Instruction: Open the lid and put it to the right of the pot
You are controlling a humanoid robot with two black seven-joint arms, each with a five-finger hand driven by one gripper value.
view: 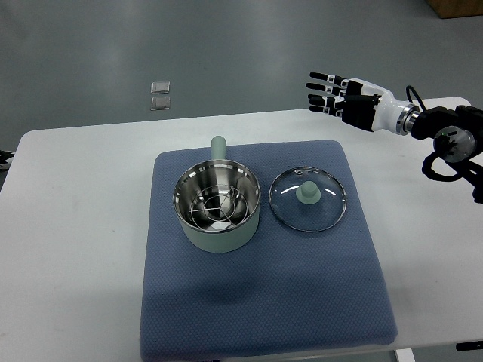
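The glass lid (308, 199), likely rigid, slick and breakable (best taken by its central knob (308, 193)), lies at the pot's (217, 207) three o'clock while the right hand (339, 96) hovers empty, fingers spread.

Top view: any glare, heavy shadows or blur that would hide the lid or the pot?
Top view: sharp and evenly lit; small bright glints on the glass lid and the pot steel rim, nothing hidden; a soft shadow lies on the blue mat below the pot; the right hand shows no motion blur.
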